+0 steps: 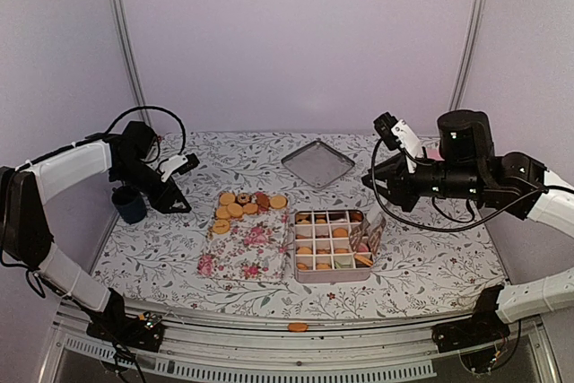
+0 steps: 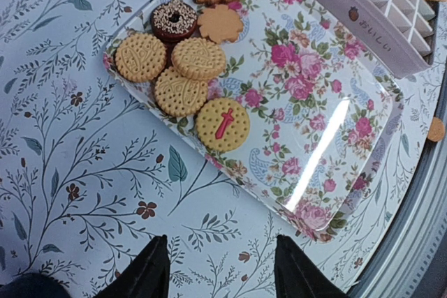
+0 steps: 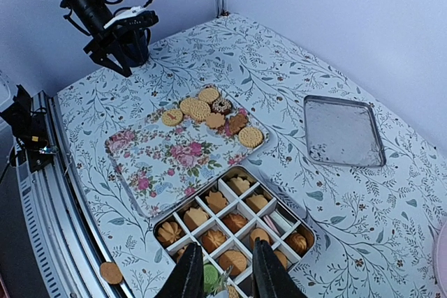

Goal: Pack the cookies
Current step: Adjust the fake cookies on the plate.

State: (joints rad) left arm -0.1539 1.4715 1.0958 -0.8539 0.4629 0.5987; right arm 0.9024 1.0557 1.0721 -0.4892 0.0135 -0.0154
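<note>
— On the desk (image 1: 430, 257), locating the cookies (image 1: 242, 205)?

— Finding most of them bunched at the far end of the floral tray (image 1: 247, 257), with some overlap: mostly golden rounds, plus a dark ring cookie (image 2: 173, 19) topped with sprinkles and a yellow cookie (image 2: 222, 124) bearing a pink mark. Finding more sitting in the gridded compartments of the tin (image 1: 295, 248), just beside the tray's right edge: mostly golden, with a green one and a pink one among them. Also noting a stray orange cookie (image 1: 297, 326) lying off the desk on the metal rail (image 1: 404, 329) at the near edge.

— Checking the left jaws?

— Seeing them spread, with nothing between the tips (image 2: 150, 270), hovering over bare patterned desk beside the tray. Placing them, in the top view, left of the tray and near a dark blue cup (image 1: 129, 204). Tracing the left arm (image 1: 72, 168) in from the left side.

— Checking the right jaws?

— Seeing them parted only narrowly, pinching a piece of clear plastic. Hanging raised off the desk near the tin, with its compartments showing between the tips (image 3: 190, 277) in the right wrist view. Tracing the right arm (image 1: 466, 177) in from the right side.

— Locating the lid?

— Spotting a silver lid (image 1: 317, 164) lying flat on the desk beyond the tin, touching neither tray nor tin.
</note>
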